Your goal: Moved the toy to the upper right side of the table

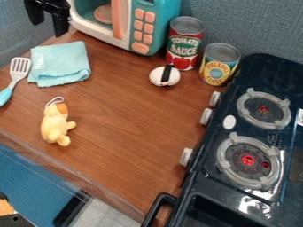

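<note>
The black gripper (48, 23) hangs at the upper left corner, in front of the grey-blue wall and left of the toy microwave. Its two fingers stand apart, so it is open, with nothing between them. A yellow plush toy (54, 125) with an orange beak and a white loop lies on the left part of the brown wooden table (130, 128), below the blue cloth and well away from the gripper.
Near the gripper are a folded light-blue cloth (60, 63) and a spatula (18, 71). A teal microwave (151, 31), a red can (184, 44), a yellow can (219, 64) and a toy sushi piece (165, 76) stand along the back. A dark stove (237, 128) takes up the right.
</note>
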{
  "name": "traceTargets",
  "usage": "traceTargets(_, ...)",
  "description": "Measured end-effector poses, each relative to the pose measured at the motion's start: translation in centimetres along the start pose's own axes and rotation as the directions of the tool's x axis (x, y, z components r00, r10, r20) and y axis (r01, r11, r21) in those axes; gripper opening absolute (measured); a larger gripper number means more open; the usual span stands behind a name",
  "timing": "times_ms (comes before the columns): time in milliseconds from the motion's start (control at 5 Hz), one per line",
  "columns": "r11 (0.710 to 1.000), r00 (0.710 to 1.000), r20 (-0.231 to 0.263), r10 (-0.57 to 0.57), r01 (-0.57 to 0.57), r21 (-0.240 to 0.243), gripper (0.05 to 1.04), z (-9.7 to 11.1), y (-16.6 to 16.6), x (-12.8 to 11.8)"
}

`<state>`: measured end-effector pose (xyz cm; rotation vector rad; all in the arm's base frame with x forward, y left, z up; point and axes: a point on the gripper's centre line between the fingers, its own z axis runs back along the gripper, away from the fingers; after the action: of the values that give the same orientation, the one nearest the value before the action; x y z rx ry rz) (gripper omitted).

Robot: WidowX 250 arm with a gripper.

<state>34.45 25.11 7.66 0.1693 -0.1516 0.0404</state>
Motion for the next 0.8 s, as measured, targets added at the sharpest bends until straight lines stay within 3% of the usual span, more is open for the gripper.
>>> traceTargets(200,1.0,0.999,-0.039,0.0,-0.001,-0.022,0.999,-1.5,-0.4,-0.5)
traceTargets(400,0.999,0.992,-0.126,-0.032,0.027,-0.039,0.999,-2.3,-2.2,-0.3)
traceTargets(600,0.994,0.994,-0.109,0.008,-0.02,-0.104,0.999,-2.6,-3.5,-0.3)
traceTargets(800,0.99,0.994,-0.1,0.037,-0.05,-0.131,0.999,-0.5,-5.2,-3.0)
